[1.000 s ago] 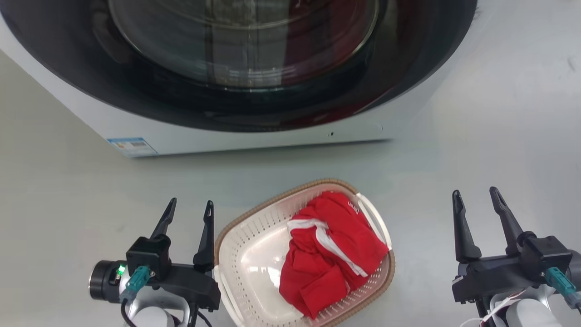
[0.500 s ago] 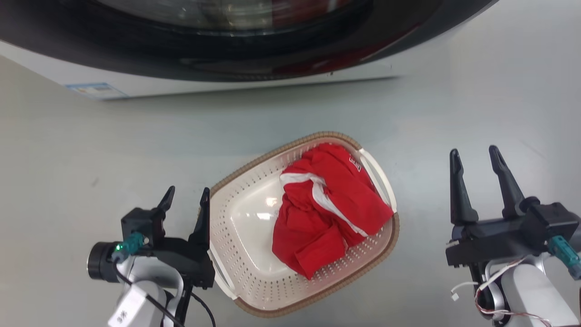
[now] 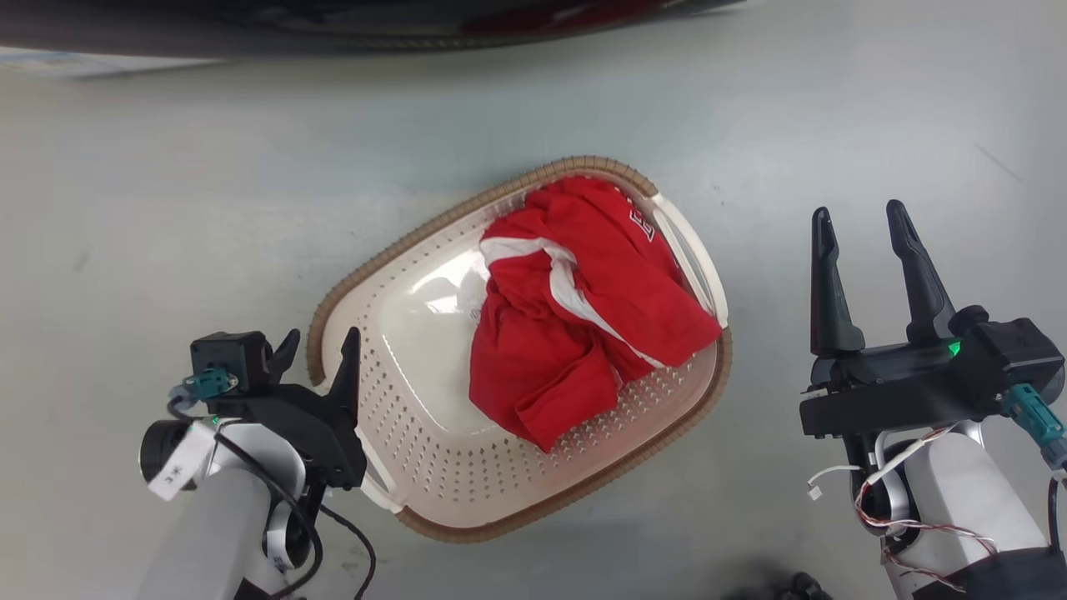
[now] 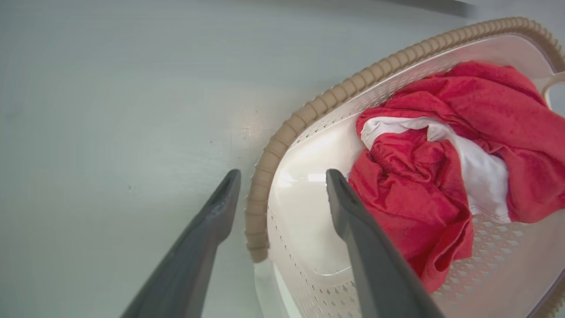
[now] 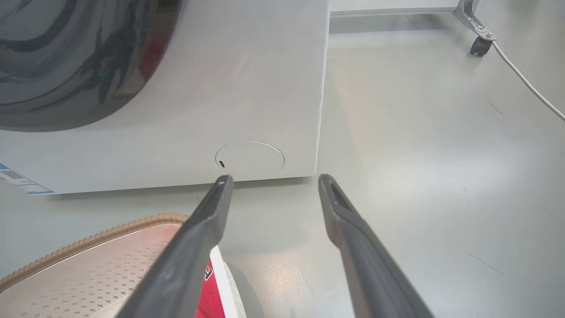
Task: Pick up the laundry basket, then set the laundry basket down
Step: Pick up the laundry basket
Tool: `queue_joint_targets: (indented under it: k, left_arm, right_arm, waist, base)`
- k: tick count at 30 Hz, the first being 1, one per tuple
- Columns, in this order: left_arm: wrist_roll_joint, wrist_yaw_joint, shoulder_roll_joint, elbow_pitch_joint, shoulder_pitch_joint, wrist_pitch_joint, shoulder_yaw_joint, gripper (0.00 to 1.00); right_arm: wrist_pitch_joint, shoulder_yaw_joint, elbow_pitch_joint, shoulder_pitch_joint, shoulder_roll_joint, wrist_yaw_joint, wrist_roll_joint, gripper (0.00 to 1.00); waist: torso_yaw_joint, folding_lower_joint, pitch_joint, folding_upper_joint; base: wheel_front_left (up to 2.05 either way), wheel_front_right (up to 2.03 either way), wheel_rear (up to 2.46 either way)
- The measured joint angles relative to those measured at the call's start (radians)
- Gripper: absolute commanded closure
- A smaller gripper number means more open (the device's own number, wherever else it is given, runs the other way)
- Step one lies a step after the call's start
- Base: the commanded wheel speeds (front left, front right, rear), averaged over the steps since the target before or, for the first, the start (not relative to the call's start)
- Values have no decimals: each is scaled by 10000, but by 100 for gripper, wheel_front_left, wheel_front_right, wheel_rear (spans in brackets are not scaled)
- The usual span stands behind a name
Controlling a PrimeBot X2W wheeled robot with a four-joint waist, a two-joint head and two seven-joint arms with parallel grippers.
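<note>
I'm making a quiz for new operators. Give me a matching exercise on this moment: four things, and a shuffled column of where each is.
1. cream-white perforated plastic, brown-rimmed laundry basket
2. crumpled, white-striped red garment
3. left gripper
4. right gripper

A. open over bare grey floor, apart from the basket
B. lying inside the basket
C. open, fingers straddling the basket's rim
D. on the floor before the white washing machine

Pairs: 1-D, 2-B, 3-C, 4-A

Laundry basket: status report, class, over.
Left gripper open, astride the laundry basket rim. Right gripper open, off to its side. Basket on floor, red garment inside. Washing machine stands beyond.
</note>
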Motion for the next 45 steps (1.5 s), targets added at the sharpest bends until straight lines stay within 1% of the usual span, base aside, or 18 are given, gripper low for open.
queue_joint_targets:
  k: [6, 12, 15, 17, 18, 22, 23, 26, 35, 38, 41, 45]
  left_arm:
    - [-324, -84, 4, 709, -271, 349, 165, 0]
    - [-619, -90, -111, 1317, -631, 548, 418, 0]
    - [-966, -50, -276, 1555, -818, 616, 665, 0]
    - [-976, 44, -307, 1687, -946, 616, 679, 0]
    - [-989, 109, -339, 1758, -995, 617, 727, 9]
    - [-1028, 259, -407, 1998, -1156, 614, 805, 98]
    - [-1024, 284, -410, 2069, -1188, 614, 803, 100]
    - [-1022, 372, -462, 2222, -1319, 600, 819, 100]
    - [-955, 408, -479, 2583, -1568, 408, 754, 100]
    - [-878, 422, -468, 2652, -1631, 334, 677, 100]
    - [-759, 349, -389, 2761, -1848, 334, 546, 100]
    - [-397, 245, -150, 2815, -2249, 351, 245, 100]
  right_arm:
    - [0, -36, 153, -135, 113, 35, 0, 0]
    - [0, -84, 343, -195, 165, 102, -12, 0]
    - [-2, -104, 407, -259, 203, 174, -75, 0]
    - [-2, -113, 437, -295, 230, 180, -75, 0]
    - [-2, -123, 449, -309, 244, 188, -75, 0]
    - [-2, -167, 518, -332, 259, 265, -75, 0]
    - [-2, -174, 531, -337, 268, 265, -77, 0]
    - [-2, -209, 570, -352, 297, 278, -84, 0]
    - [-2, -336, 750, -494, 364, 439, -161, 0]
    - [-2, -355, 775, -518, 389, 439, -161, 0]
    - [-2, -382, 882, -526, 416, 453, -163, 0]
    - [-2, -395, 924, -528, 453, 499, -176, 0]
  waist:
    - [-194, -1, 591, -1]
    - [-323, -1, 884, -1]
    - [-344, -2, 940, -1]
    - [-349, -2, 967, -1]
    - [-350, -2, 977, -1]
    - [-348, -2, 1011, -2]
    - [-346, -2, 1019, -1]
    - [-341, -2, 1040, -3]
    - [-289, -3, 1037, -3]
    - [-278, -2, 1018, -3]
    - [-267, -2, 957, -2]
    - [-267, -3, 846, -3]
  base:
    - [0, 0, 0]
    - [0, 0, 0]
    - [0, 0, 0]
    - [0, 0, 0]
    - [0, 0, 0]
    - [0, 0, 0]
    - [0, 0, 0]
    - [0, 0, 0]
    - [0, 0, 0]
    - [0, 0, 0]
    - [0, 0, 0]
    - [0, 0, 0]
